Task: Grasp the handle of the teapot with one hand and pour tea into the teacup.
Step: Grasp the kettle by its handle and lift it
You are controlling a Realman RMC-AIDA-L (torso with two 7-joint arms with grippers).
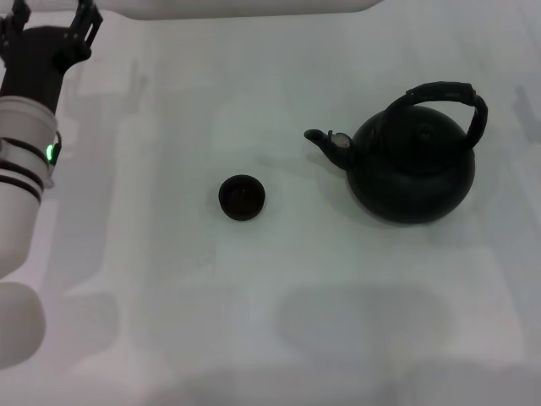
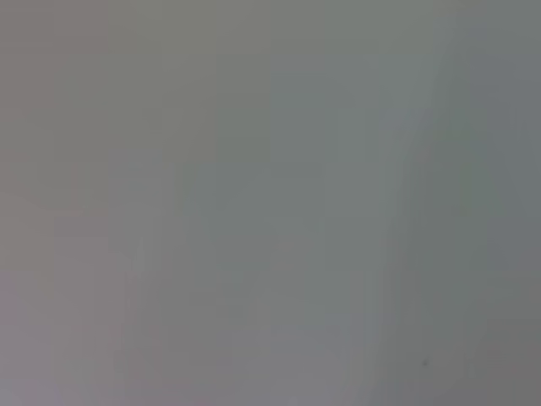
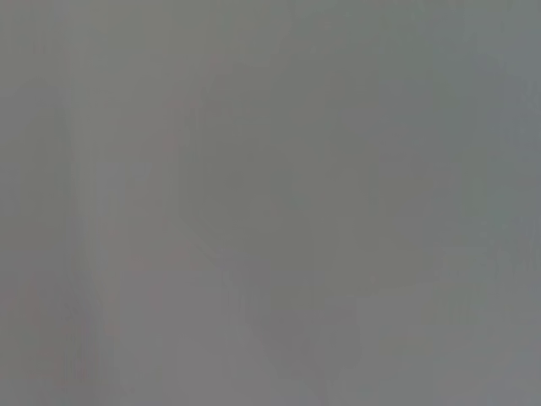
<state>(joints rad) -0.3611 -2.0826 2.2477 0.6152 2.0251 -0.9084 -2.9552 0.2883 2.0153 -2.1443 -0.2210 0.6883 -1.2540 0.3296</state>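
Teapot [image 1: 412,165] stands upright on the white table [image 1: 279,313], spout toward the teacup [image 1: 242,197], both well apart from the left gripper [image 1: 51,19], fingers spread, tips cut off; right gripper unseen

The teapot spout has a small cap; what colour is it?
Grey, against the matte black teapot. The cap shows best in the head view.

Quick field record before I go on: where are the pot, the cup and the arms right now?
teapot: upright on the table, right side, spout toward the cup
handle: raised, ungrasped
teacup: upright, left of the spout, apart from it
left gripper: far left corner, away from both
right gripper: out of view
pour: not begun
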